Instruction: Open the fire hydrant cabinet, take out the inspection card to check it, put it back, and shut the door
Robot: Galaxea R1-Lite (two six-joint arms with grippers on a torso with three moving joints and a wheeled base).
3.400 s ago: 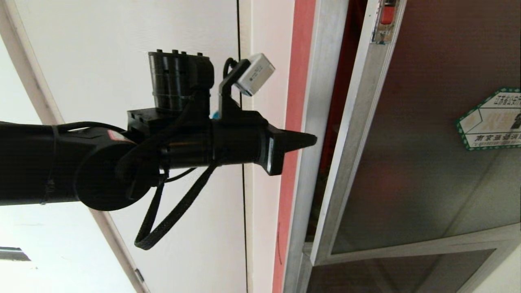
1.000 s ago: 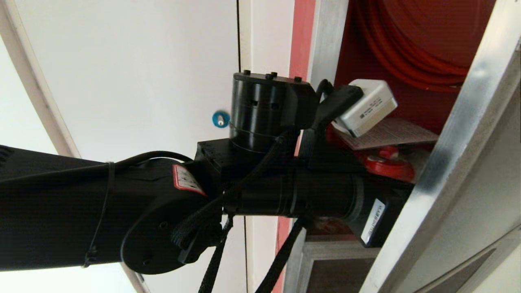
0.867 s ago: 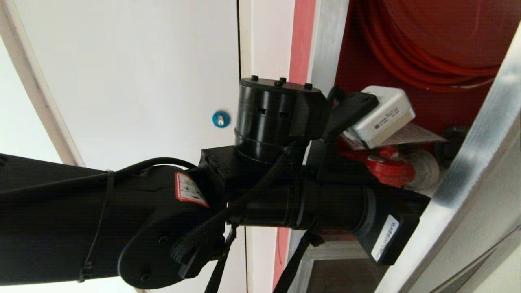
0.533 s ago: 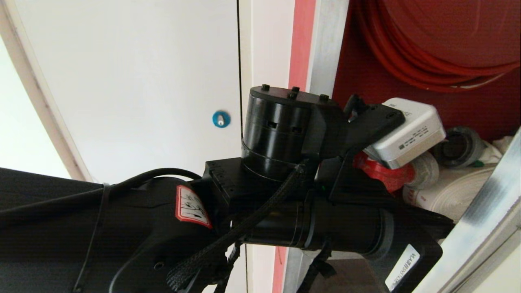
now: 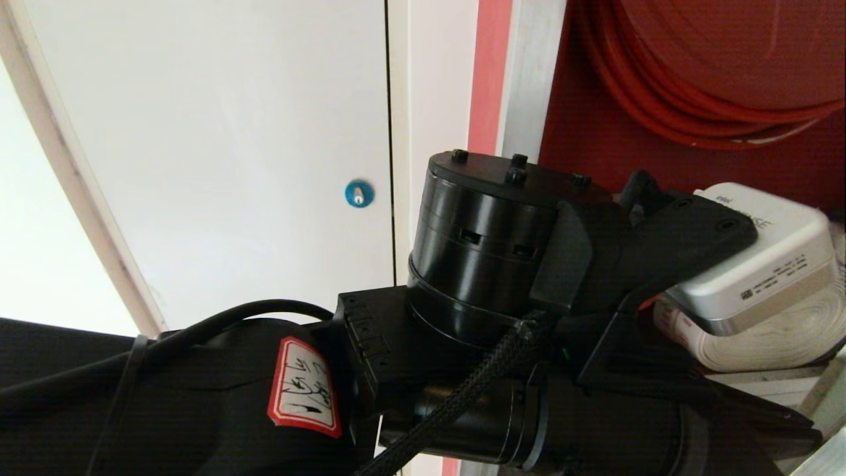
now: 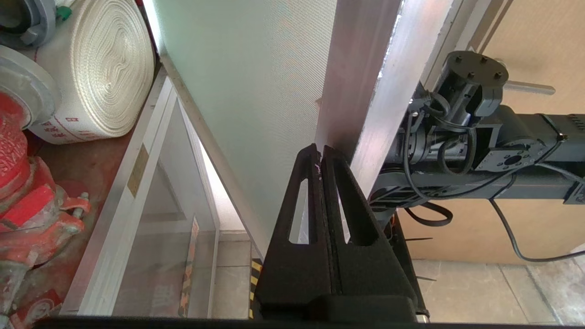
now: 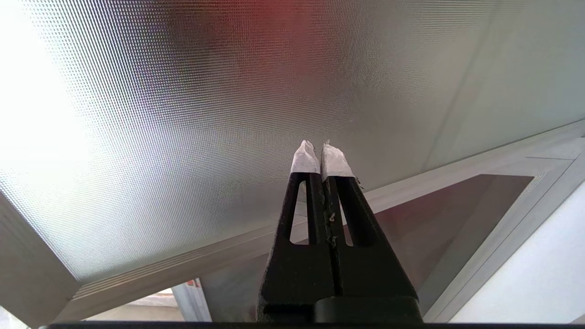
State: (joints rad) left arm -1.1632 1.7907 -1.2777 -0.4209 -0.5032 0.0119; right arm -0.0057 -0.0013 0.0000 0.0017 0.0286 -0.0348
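While my left arm has swept further across the head view over the last second, the door has swung wide enough that only a sliver of its silver frame shows at the lower right there, and the fire hydrant cabinet now stands open, red inside, with the hose reel above and the white rolled hose low down beside the red valve. My left jaws are pressed together, holding nothing, their tips right at the inner face of the door's frame, pushing it outward. My right jaws are closed too, empty, parked just short of the door's outer glass. The inspection card, which showed near the valve a moment ago, is now hidden behind my wrist. I judge the opening nearly done; reaching for the card comes next
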